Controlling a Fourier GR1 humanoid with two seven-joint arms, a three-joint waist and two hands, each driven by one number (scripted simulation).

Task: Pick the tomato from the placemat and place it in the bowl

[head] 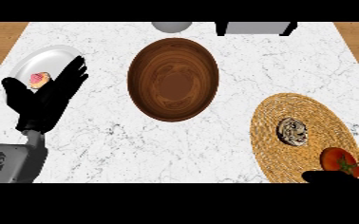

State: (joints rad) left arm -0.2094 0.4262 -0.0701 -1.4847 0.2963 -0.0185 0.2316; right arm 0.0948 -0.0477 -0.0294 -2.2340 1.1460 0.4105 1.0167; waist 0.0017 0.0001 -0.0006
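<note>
Tomato (338, 160) sits on the placemat (308, 109), lower right. The right robot hand (329, 176) is just below it, and you cannot tell its state. Left robot hand (52, 95) is spread at the left edge.

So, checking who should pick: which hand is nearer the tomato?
Right. The right hand is just below the tomato, at the view's lower right; the left hand rests far off at the left, past the bowl, by the plate.

- The right hand (328, 176) shows only as a dark sliver at the lower edge.
- The tomato (339, 160), just above it, is clipped by the right edge.
- The plate (51, 56) is partly covered by the fingers (70, 77) of the left hand (42, 107); the pink thing (38, 79) beside them is too small to name.
</note>
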